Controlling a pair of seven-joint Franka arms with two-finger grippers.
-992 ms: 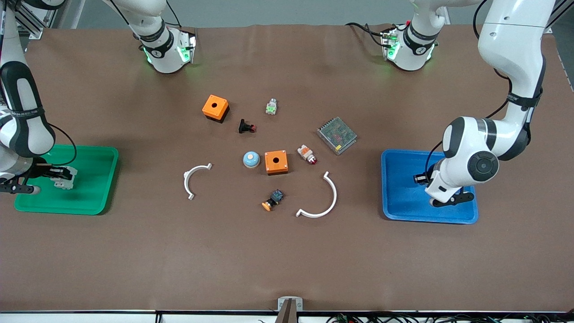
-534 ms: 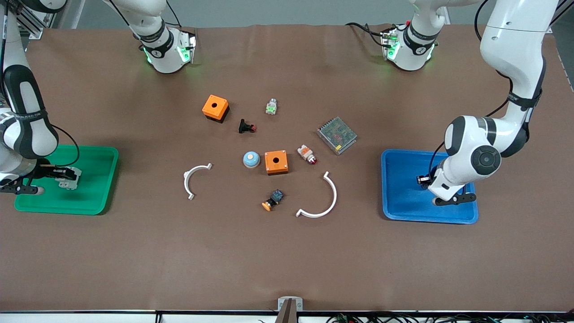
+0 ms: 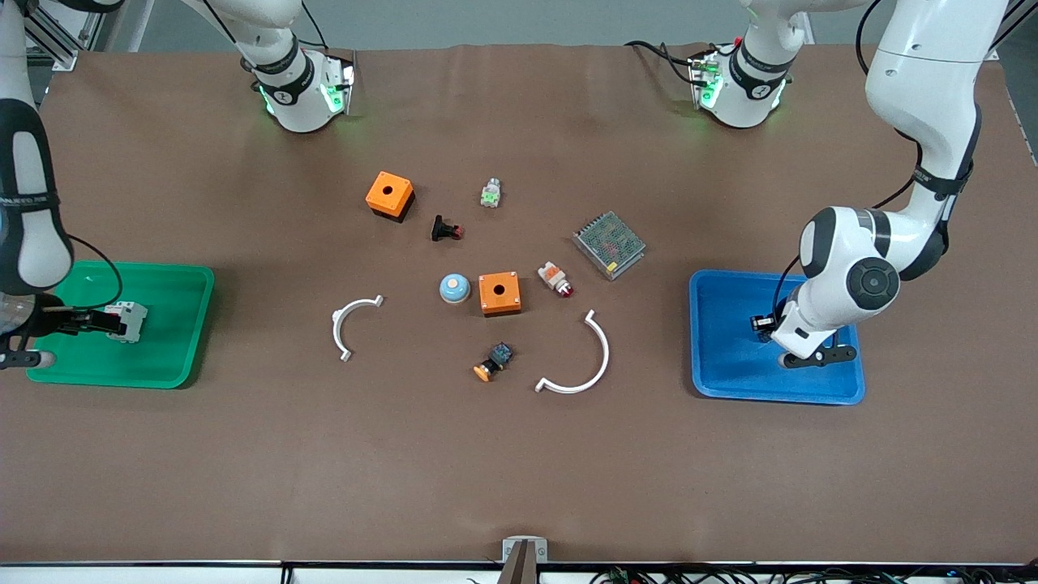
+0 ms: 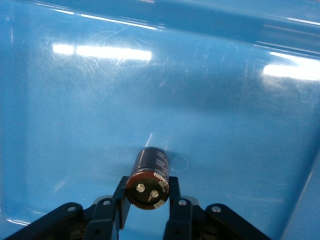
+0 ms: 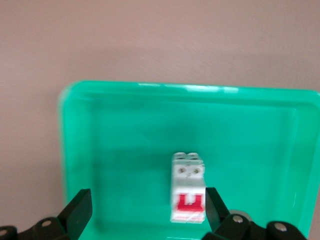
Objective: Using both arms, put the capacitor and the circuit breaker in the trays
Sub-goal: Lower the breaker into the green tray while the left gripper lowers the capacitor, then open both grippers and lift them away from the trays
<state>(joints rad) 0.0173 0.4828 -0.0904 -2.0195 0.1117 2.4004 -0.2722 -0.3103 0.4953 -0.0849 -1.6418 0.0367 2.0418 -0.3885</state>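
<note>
Two drop-offs in progress, one per tray. Left gripper [image 4: 148,212] sits low inside the shallow blue plastic tray [image 3: 718,377], fingers closed on the capacitor [image 4: 148,176], a small black cylinder with a shiny terminal end. The cylinder stands upright between the pads, terminal end toward the wrist camera, body poking out past the fingertips over the tray floor. Whether it touches the floor, I can't tell.

Right gripper [image 5: 145,210] hangs over the shallow green plastic tray [image 3: 174,280], fingers spread wide and holding nothing. The circuit breaker [image 5: 188,187], a white and light grey block with a red toggle on its face, lies on the tray floor directly below the gap between the fingers, clear of both.

Handling, my read:
- Capacitor: light, rigid, smooth round can. Probably rolls if it tips over, so release low and upright. Grip across the body, not on the terminals.
- Breaker: light, stiff plastic with flat sides. Squeeze the two broad flat faces, stay off the red toggle.

Orange boxes, white arcs, push-buttons and the mesh-topped metal box on the table sit well apart from both grippers.
</note>
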